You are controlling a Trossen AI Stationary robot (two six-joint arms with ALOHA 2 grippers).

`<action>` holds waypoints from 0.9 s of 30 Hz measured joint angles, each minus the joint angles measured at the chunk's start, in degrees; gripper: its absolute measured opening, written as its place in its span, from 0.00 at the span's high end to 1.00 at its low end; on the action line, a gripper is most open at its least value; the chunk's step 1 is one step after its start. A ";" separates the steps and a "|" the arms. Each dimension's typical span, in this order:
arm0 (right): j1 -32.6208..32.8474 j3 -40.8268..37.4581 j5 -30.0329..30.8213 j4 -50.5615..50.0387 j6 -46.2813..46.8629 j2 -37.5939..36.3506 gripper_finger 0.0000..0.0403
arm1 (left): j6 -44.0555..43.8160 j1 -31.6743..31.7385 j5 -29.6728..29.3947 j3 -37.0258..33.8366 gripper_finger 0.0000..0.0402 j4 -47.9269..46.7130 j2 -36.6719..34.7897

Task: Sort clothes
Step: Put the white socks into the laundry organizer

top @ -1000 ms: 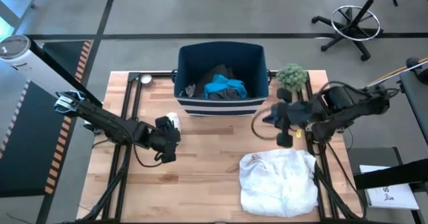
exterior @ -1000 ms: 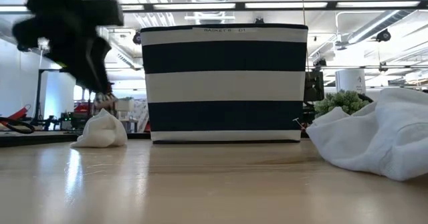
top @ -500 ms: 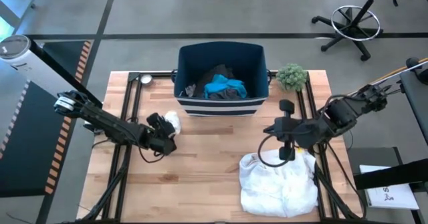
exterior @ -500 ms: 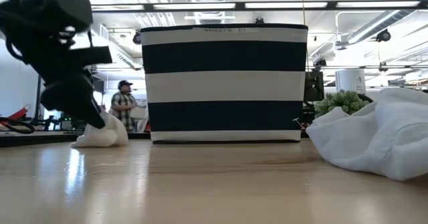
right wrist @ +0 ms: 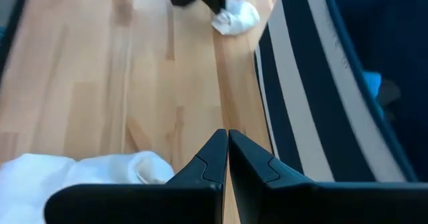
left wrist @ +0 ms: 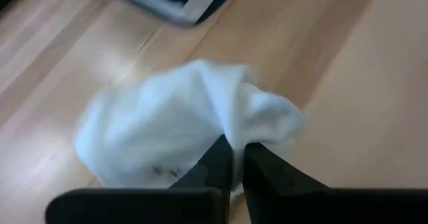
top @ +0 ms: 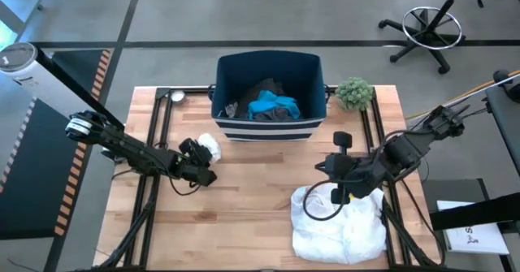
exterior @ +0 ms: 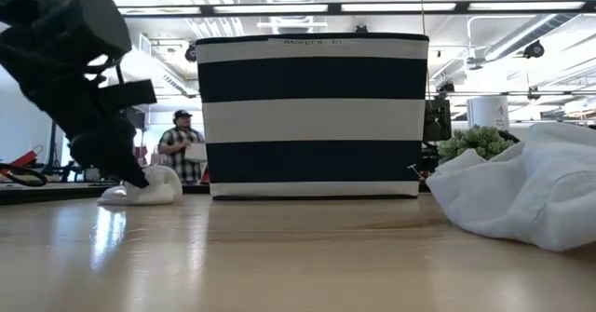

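A small white piece (top: 210, 144) (exterior: 154, 187) lies on the wooden table near the bin's left corner. My left gripper (top: 201, 153) (left wrist: 237, 149) is shut on it. A large white garment (top: 341, 223) (exterior: 521, 196) lies in a heap at the near right. My right gripper (top: 323, 169) (right wrist: 227, 136) hovers shut above the heap's far edge, touching nothing. A bright blue garment (top: 272, 105) and a dark grey one (top: 264, 89) lie inside the navy striped bin (top: 268, 126). My left gripper pinches a raised fold (left wrist: 231, 127) on the near side of the small white piece between its two fingers. The fingers slant down at it from the table's left and near side. The piece rests bunched on the table (left wrist: 348, 83).
The striped bin (exterior: 312, 116) stands at the far middle of the table. A small green plant (top: 355, 92) sits to its right. Bare wood (top: 252, 191) spreads between the two arms. A person (exterior: 183, 144) stands in the room behind the table.
My left gripper has come down onto the small white piece and shut on its fold; the piece now sits lower and flatter. My right gripper, still shut, has swung toward the table's near edge, over the large white garment's far edge.
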 joint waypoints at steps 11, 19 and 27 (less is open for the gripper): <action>0.16 -14.77 -0.99 11.18 4.39 -1.12 1.00 | 14.30 -8.60 1.04 16.53 0.99 0.14 -0.47; 0.32 -23.66 -2.20 21.42 5.07 -2.11 1.00 | 23.77 -10.24 -4.97 31.36 1.00 0.24 -0.51; 0.94 -29.28 -5.13 31.94 4.95 -2.13 1.00 | 42.51 -2.78 -9.93 41.55 1.00 2.57 -0.51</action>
